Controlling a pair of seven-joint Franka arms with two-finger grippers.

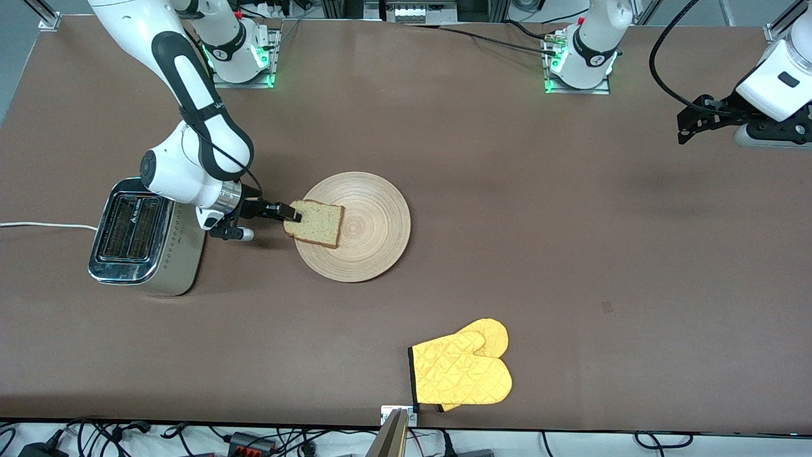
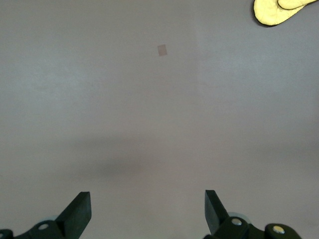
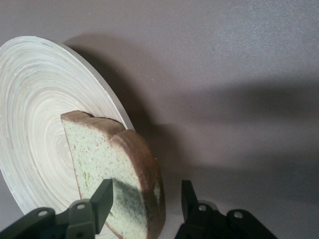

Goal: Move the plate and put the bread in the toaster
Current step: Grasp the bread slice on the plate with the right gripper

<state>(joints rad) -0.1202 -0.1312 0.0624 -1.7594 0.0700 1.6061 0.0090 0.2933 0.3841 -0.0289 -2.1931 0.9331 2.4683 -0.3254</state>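
Note:
The bread (image 1: 320, 223) lies on the light-wood plate (image 1: 374, 222) at its rim toward the toaster (image 1: 136, 235), one edge reaching over the rim. My right gripper (image 1: 295, 216) is open, level with the plate, its fingers on either side of that bread edge. In the right wrist view the bread (image 3: 99, 149) stands between the right gripper's (image 3: 144, 196) fingers, with a gap between the crust and one finger; the plate (image 3: 35, 99) shows beside it. The toaster stands at the right arm's end, slots empty. My left gripper (image 1: 688, 127) waits open and empty over bare table (image 2: 148, 211).
A yellow oven mitt (image 1: 463, 368) lies near the table's front edge, nearer to the front camera than the plate; it also shows in the left wrist view (image 2: 279, 11). The toaster's white cord (image 1: 38, 225) runs off the right arm's end of the table.

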